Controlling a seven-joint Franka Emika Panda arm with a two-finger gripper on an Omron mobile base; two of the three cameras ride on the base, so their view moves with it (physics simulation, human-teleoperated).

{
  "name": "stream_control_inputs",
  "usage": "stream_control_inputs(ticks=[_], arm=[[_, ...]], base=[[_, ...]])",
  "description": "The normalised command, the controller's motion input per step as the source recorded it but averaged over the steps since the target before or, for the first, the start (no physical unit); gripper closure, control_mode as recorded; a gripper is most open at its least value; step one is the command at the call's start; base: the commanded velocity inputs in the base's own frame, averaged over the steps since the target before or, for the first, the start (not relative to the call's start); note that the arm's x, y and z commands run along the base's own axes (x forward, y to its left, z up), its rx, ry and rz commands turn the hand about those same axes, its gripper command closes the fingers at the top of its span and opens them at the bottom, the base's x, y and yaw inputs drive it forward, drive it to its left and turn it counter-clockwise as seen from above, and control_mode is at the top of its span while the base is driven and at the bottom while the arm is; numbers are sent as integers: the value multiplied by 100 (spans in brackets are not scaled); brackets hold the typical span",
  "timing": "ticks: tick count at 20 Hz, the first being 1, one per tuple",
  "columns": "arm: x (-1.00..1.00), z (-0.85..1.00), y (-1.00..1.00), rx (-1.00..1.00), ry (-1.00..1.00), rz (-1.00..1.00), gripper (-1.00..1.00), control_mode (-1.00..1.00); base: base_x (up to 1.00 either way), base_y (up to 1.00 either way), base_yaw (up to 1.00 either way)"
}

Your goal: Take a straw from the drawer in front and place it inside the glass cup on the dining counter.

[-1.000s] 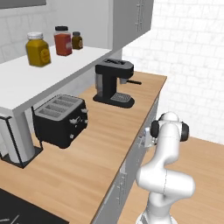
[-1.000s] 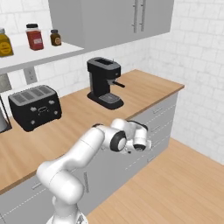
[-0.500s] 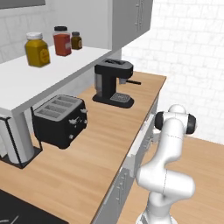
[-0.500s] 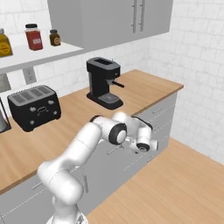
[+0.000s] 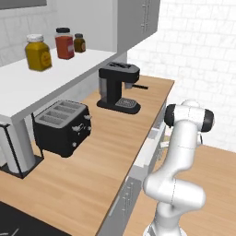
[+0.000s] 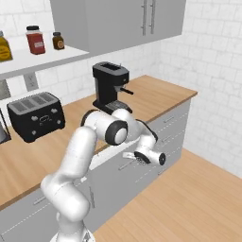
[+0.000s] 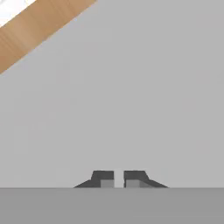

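No legible writing on anything. Drawer (image 5: 148, 152) beside the coffee machine (image 5: 118, 87) is ajar (pale interior). Gripper (image 7: 118, 178) fingers are pressed together, pinching nothing visible.

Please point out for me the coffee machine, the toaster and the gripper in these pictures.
coffee machine (image 5: 118, 87): left base view, on the front of its black body.
toaster (image 5: 62, 127): left base view, on its black side wall.
gripper (image 7: 118, 179): hand view, between the two dark, shut finger tips.
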Motion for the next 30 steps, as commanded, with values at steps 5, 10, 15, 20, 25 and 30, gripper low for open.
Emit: stream_control_inputs(ticks=[5,10,15,20,25,30], arm=[[-100,13,-29,5,-11,0,100,-100],[-100,7,-48,12,-2,0,100,-100],[-90,24,-44,12,0,0,-100,-100],[-12,86,-24,7,4,0,-100,-100],[12,100,0,7,14,0,-100,-100],[27,99,22,6,28,0,-100,-100]], base=[[0,0,0],[0,0,0],[0,0,0],[0,0,0],[0,0,0],[0,0,0]])
